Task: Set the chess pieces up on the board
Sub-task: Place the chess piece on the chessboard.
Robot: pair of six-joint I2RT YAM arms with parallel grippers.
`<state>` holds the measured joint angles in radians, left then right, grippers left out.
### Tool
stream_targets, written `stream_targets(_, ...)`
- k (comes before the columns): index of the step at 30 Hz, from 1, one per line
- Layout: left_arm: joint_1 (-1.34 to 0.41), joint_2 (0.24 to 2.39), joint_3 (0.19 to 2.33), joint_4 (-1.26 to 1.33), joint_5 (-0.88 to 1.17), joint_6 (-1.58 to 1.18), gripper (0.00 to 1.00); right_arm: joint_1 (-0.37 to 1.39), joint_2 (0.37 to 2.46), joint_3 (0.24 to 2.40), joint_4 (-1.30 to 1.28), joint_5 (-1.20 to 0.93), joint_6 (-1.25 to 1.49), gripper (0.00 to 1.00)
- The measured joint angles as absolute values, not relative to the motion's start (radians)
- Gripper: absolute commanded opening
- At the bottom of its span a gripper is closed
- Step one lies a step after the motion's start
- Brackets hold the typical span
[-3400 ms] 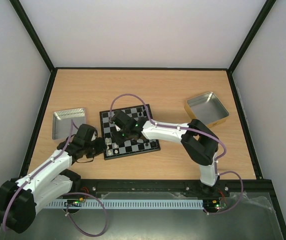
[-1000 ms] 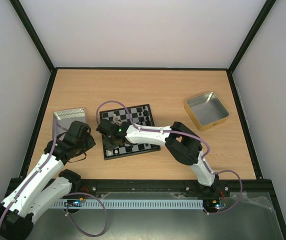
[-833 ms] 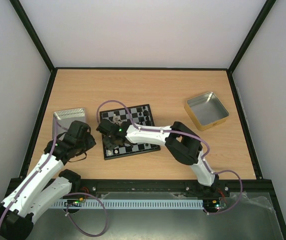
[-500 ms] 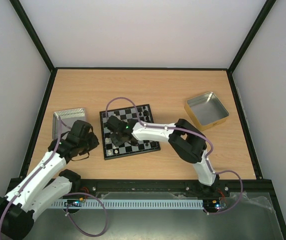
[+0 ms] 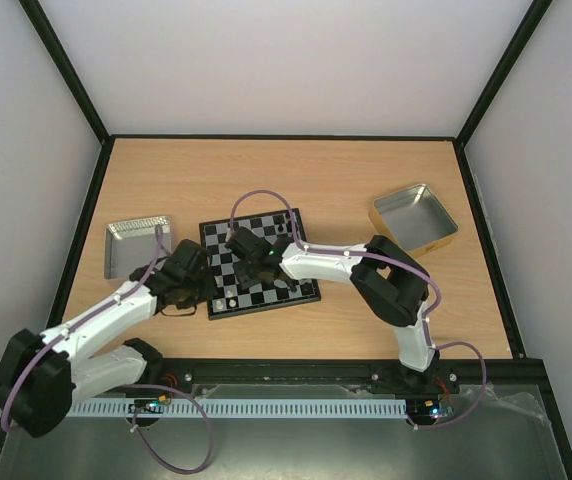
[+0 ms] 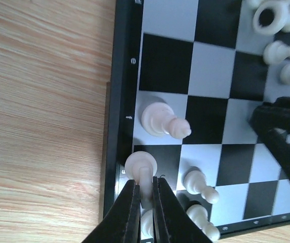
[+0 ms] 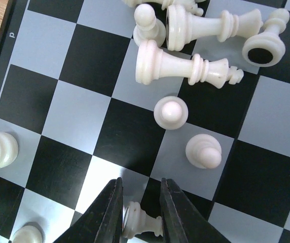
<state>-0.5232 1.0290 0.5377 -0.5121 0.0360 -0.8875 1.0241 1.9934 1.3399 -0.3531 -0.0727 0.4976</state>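
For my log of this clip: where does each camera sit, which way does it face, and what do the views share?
Top external: fixed above and behind the arms, looking down on the table and the board; left arm and right arm show whole.
Left wrist: looks down past the left fingers, shut on a cream piece at the lettered rim.
Right wrist: looks down past the right fingers at toppled cream pieces.
Shared: both wrist views show the board's rim by the letter e.

A shallow silver tin (image 5: 136, 243) lies at the left of the wooden surface (image 5: 316, 175). A gold-sided tin (image 5: 413, 220) sits well apart at the right, turned at an angle.
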Motion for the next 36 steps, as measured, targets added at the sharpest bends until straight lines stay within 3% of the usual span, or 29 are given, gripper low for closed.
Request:
stream_targets(9,-0.628,1.155,0.574,-0.465,-0.011,-0.897,0.02,1.020,1.979,1.311,-0.319,-0.085,0.502,0.20)
stream_targets(25,-0.652,1.169,0.611,-0.548,-0.047,-0.905,0.07,1.016,1.976,1.301,-0.302,-0.097,0.506,0.21)
stream_targets(33,-0.652,1.192,0.622,-0.554,-0.043,-0.894,0.31,1.016,1.975,1.301,-0.300,-0.104,0.506,0.26)
stream_targets(36,-0.652,1.192,0.624,-0.558,-0.040,-0.891,0.35,1.016,1.975,1.301,-0.297,-0.109,0.507,0.27)
